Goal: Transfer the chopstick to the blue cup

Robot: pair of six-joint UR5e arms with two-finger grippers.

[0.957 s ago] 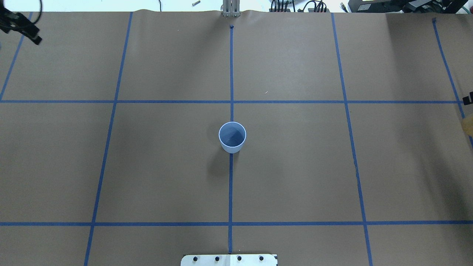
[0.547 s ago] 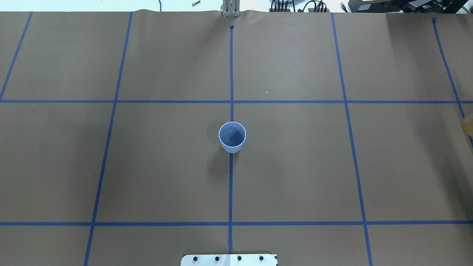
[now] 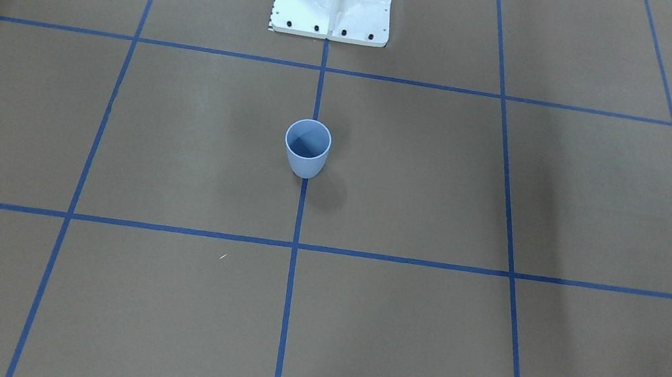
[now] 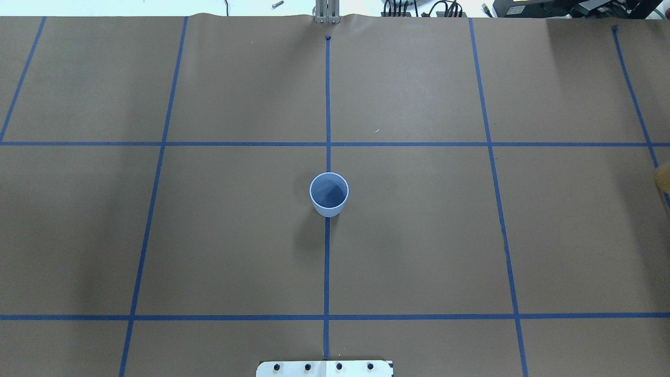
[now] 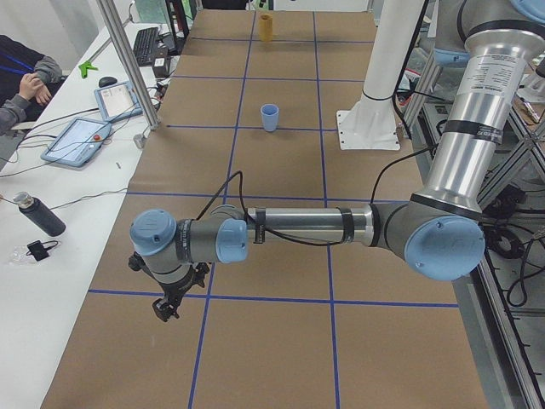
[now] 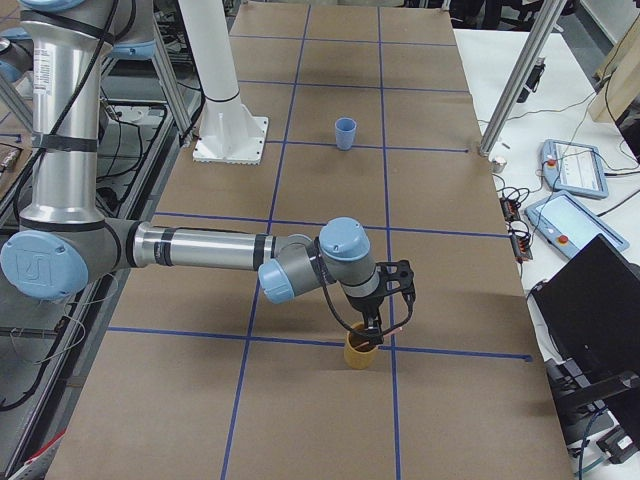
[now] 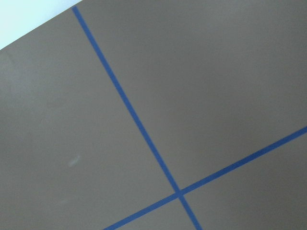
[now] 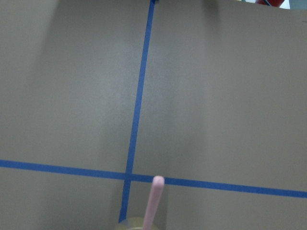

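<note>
The pale-blue cup (image 4: 328, 195) stands upright and empty at the table's centre on the middle tape line; it also shows in the front view (image 3: 306, 148). A pale-pink chopstick (image 8: 154, 201) stands in a yellow cup (image 6: 360, 352) at the table's right end. My right gripper (image 6: 375, 330) hangs just above that yellow cup; I cannot tell whether it is open or shut. My left gripper (image 5: 166, 307) hovers low over the table's left end, far from the blue cup (image 5: 270, 117); I cannot tell its state.
The table is brown paper with a blue tape grid (image 4: 327, 144). The robot's white base plate (image 3: 331, 10) stands at the near edge. The yellow cup just shows at the overhead view's right edge (image 4: 663, 178). Tablets and a bottle lie on side benches.
In the overhead view my left gripper has left the upper left corner and the right gripper's dark tip has left the right edge. The blue cup has not moved.
</note>
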